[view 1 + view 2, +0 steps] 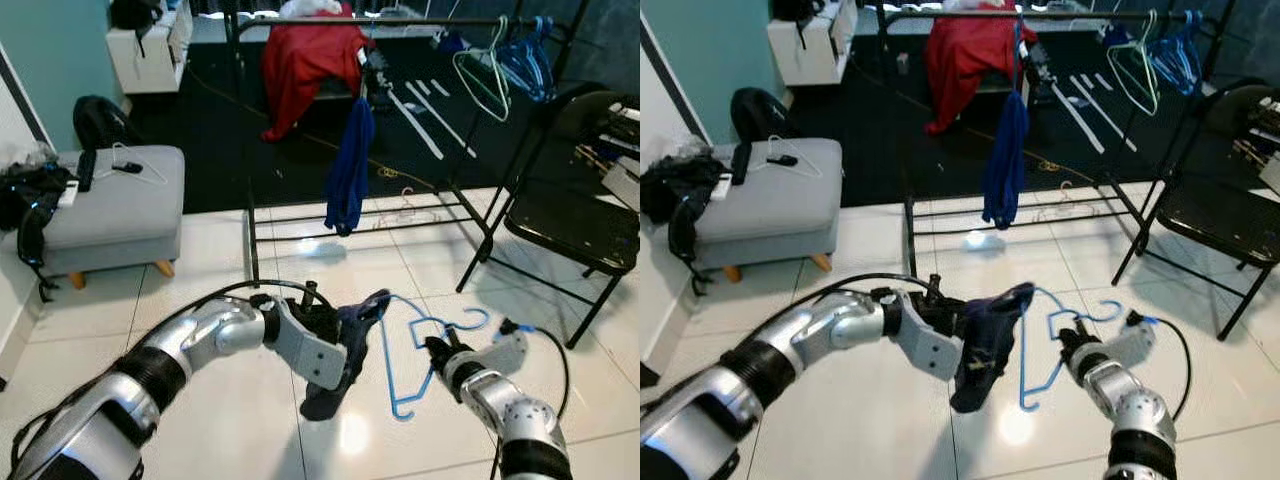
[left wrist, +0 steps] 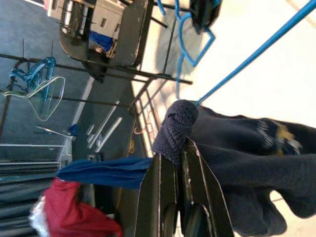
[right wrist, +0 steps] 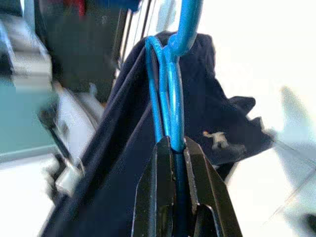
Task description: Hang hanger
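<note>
A blue wire hanger [image 1: 415, 350] is held low over the white tile floor, its hook [image 1: 470, 318] pointing right. My right gripper [image 1: 437, 350] is shut on the hanger's wires [image 3: 170, 118] near the neck. A dark navy garment [image 1: 340, 350] drapes over the hanger's left end. My left gripper [image 1: 345, 325] is shut on that garment's fabric [image 2: 177, 128]. A black clothes rack [image 1: 400, 22] stands behind, with a blue garment [image 1: 350, 165], a red garment [image 1: 305, 65] and several hangers [image 1: 505, 65] on its rail.
A grey ottoman [image 1: 115, 205] with a white hanger [image 1: 140, 160] stands at the left. A black folding chair [image 1: 575, 215] is at the right. The rack's lower bars [image 1: 360, 210] cross the floor ahead. A black bag [image 1: 30, 200] rests beside the ottoman.
</note>
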{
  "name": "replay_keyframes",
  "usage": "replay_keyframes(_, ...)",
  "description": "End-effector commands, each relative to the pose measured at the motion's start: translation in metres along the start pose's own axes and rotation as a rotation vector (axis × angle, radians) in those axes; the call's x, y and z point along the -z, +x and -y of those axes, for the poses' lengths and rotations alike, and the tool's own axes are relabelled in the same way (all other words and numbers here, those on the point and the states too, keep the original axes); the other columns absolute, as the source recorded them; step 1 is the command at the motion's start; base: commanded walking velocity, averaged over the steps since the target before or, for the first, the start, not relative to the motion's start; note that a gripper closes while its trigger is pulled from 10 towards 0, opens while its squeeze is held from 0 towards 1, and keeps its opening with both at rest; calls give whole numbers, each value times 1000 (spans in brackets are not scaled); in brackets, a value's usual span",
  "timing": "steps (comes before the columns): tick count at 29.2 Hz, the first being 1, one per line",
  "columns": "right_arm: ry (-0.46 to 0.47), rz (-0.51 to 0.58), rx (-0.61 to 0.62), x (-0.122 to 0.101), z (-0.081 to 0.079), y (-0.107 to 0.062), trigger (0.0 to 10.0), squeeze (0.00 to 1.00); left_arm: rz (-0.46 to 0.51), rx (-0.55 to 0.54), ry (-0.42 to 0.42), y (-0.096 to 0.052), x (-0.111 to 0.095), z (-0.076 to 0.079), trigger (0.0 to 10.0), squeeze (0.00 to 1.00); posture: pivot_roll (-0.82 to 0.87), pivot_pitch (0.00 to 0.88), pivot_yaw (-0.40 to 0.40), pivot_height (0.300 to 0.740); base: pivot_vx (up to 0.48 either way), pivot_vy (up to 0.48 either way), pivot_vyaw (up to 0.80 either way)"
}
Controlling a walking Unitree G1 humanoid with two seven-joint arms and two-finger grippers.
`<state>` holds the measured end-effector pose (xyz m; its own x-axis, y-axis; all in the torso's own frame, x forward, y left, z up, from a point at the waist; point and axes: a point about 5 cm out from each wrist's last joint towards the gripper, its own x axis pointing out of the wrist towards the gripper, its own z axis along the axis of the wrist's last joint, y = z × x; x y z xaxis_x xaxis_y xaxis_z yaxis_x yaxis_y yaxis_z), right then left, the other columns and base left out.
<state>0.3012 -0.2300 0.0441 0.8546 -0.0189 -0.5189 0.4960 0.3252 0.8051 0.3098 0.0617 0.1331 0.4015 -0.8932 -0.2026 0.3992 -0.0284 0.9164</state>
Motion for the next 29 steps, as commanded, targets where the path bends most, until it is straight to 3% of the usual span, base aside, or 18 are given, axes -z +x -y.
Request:
replay_keyframes(1, 137, 104, 61, -17, 8, -2, 10000, 0, 46, -77, -39, -1, -11, -12, 10000, 0, -44, 89, -9, 740, 0, 0, 0)
replay_keyframes(2, 137, 104, 61, -17, 8, -2, 10000, 0, 46, -77, -39, -1, -11, -12, 10000, 0, -44, 89, -9, 740, 0, 0, 0)
replay_keyframes(3, 201, 124, 67, -22, 8, -2, 10000, 0, 61, -98, -49, -4, -16, -13, 10000, 0, -41, 91, -11, 740, 0, 0, 0)
replay_keyframes(9, 236, 158, 64, -31, 5, -1, 10000, 0, 117, -141, -56, -9, -30, -15, 10000, 0, -41, 94, -11, 740, 0, 0, 0)
replay_keyframes(12, 301, 208, -1, -40, -14, 1, 10000, 0, 173, -165, -87, -15, -45, -13, 10000, 0, -34, 95, -12, 740, 0, 0, 0)
replay_keyframes(14, 301, 208, -1, -40, -14, 1, 10000, 0, 173, -165, -87, -15, -45, -13, 10000, 0, -34, 95, -12, 740, 0, 0, 0)
replay_keyframes(15, 300, 196, -54, -40, -28, 3, 10000, 0, 166, -171, -119, -17, -45, -12, 10000, 0, -30, 94, -16, 740, 0, 0, 0)
replay_keyframes(16, 300, 196, -54, -40, -28, 3, 10000, 0, 166, -171, -119, -17, -45, -12, 10000, 0, -30, 94, -16, 740, 0, 0, 0)
replay_keyframes(17, 196, 139, -160, -34, -52, 3, 10000, 0, 96, -170, -126, -18, -38, -11, 10000, 0, -30, 94, -18, 740, 0, 0, 0)
replay_keyframes(18, 196, 139, -160, -34, -52, 3, 10000, 0, 96, -170, -126, -18, -38, -11, 10000, 0, -30, 94, -18, 740, 0, 0, 0)
replay_keyframes(19, -13, 37, -273, -18, -74, 1, 10000, 0, -3, -186, -129, -17, -26, -12, 10000, 0, -34, 92, -14, 740, 0, 0, 0)
replay_keyframes(20, -13, 37, -273, -18, -74, 1, 10000, 0, -3, -186, -129, -17, -26, -12, 10000, 0, -34, 92, -14, 740, 0, 0, 0)
replay_keyframes(21, -187, -57, -332, 1, -85, 0, 10000, 0, -63, -194, -119, -15, -18, -12, 10000, 0, -39, 92, -13, 740, 0, 0, 0)
replay_keyframes(23, -11, -170, -295, 24, -85, 5, 10000, 0, -66, -240, -92, -8, -18, -21, 10000, 0, -43, 88, -15, 740, 0, 0, 0)
replay_keyframes(24, -83, -219, -269, 36, -81, 7, 10000, 0, -43, -234, -47, -4, -22, -25, 10000, 0, -37, 87, -23, 740, 0, 0, 0)
replay_keyframes(26, -83, -219, -269, 36, -81, 7, 10000, 0, -43, -234, -47, -4, -22, -25, 10000, 0, -37, 87, -23, 740, 0, 0, 0)
replay_keyframes(27, -309, -264, -257, 48, -75, 8, 10000, 0, -16, -213, -6, 0, -26, -29, 10000, 0, -33, 85, -26, 740, 0, 0, 0)
replay_keyframes(29, -309, -264, -257, 48, -75, 8, 10000, 0, -16, -213, -6, 0, -26, -29, 10000, 0, -33, 85, -26, 740, 0, 0, 0)
